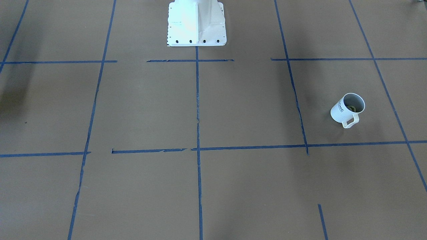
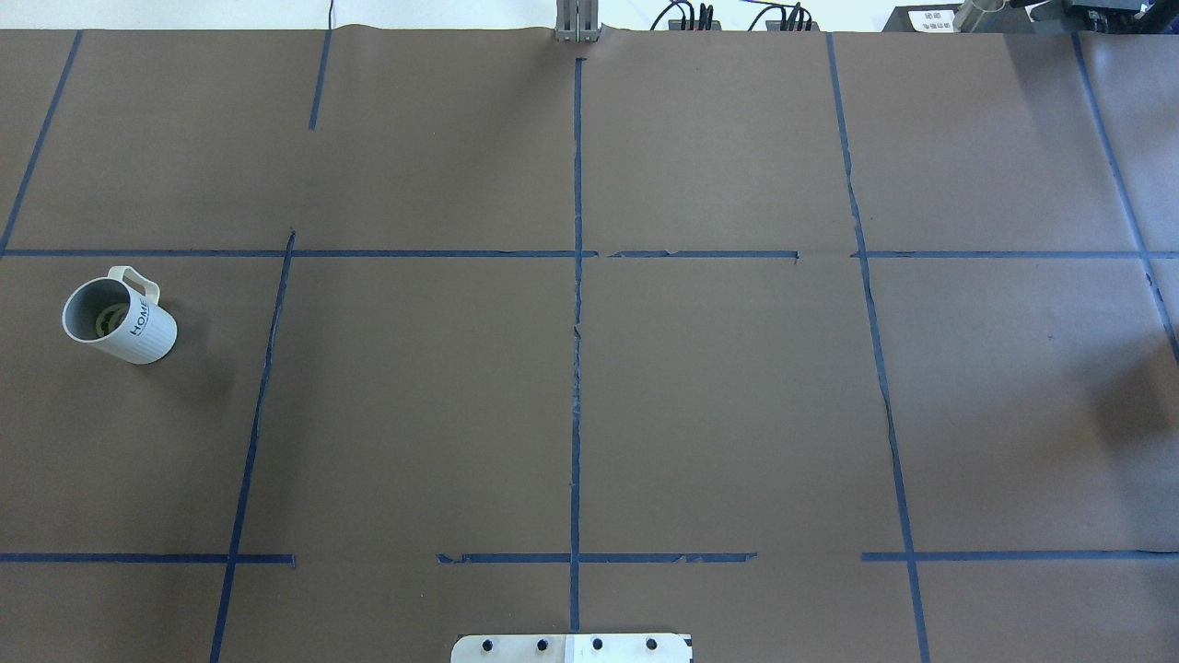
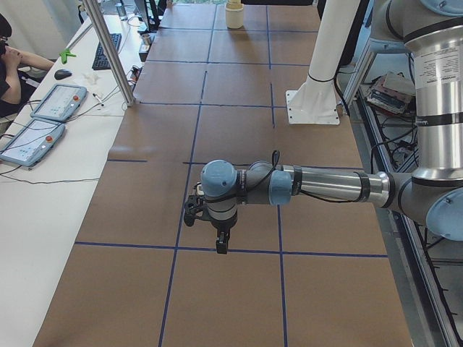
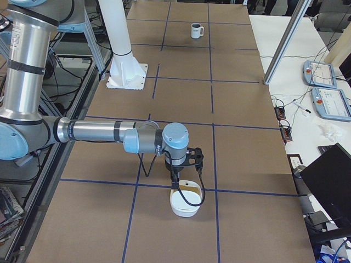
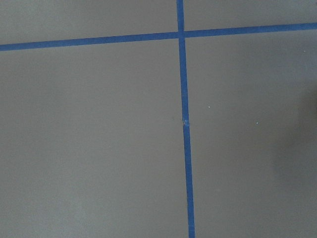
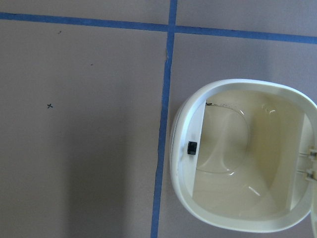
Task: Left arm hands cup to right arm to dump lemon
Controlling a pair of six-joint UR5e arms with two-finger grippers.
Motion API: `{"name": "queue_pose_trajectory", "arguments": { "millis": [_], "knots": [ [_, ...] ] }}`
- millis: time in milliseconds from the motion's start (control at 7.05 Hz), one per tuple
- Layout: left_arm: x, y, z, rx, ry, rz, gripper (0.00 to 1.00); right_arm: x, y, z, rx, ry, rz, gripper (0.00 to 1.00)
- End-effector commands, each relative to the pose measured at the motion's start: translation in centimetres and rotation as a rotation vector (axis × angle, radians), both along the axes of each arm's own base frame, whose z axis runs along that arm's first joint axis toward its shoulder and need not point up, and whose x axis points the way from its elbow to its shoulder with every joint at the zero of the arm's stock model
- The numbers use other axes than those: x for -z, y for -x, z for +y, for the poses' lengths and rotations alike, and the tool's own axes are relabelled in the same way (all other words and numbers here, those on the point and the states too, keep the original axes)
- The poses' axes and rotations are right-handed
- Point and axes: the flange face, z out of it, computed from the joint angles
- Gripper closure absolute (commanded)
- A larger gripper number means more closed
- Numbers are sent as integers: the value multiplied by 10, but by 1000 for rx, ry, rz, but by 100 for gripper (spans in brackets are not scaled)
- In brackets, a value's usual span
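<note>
The cream cup (image 1: pixel 341 112) stands upright on the brown table with its handle toward the operators' side. It also shows in the overhead view (image 2: pixel 147 336) at the far left, and small at the far end in the exterior right view (image 4: pixel 196 30). A lemon (image 1: pixel 351 108) slice lies inside it, seen in the overhead view too (image 2: pixel 110 319). The left gripper (image 3: pixel 221 248) hangs fingers-down over bare table, and I cannot tell if it is open. The right gripper (image 4: pixel 175 185) hangs over a cream bowl (image 4: pixel 186 207), and I cannot tell its state. No fingers show in either wrist view.
The cream bowl (image 6: pixel 242 153) looks empty and sits beside a blue tape crossing. It also shows at the far end in the exterior left view (image 3: pixel 233 14). The white robot pedestal (image 1: pixel 196 23) stands at the table's back middle. An operator (image 3: pixel 7 65) sits at a side desk.
</note>
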Motion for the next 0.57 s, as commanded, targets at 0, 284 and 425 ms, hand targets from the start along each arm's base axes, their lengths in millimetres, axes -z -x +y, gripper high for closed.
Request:
{"name": "queue_pose_trajectory", "arguments": {
  "millis": [0,284,425],
  "knots": [
    [0,0,0,0,0,0,0,1,0,0,0,-2,0,0],
    [7,-5,-3,-12,-15,-10,0,9,3,-8,14,-57,-2,0],
    [17,-10,-12,-14,-39,-2,0,16,4,-12,9,-119,-7,0]
  ]
}}
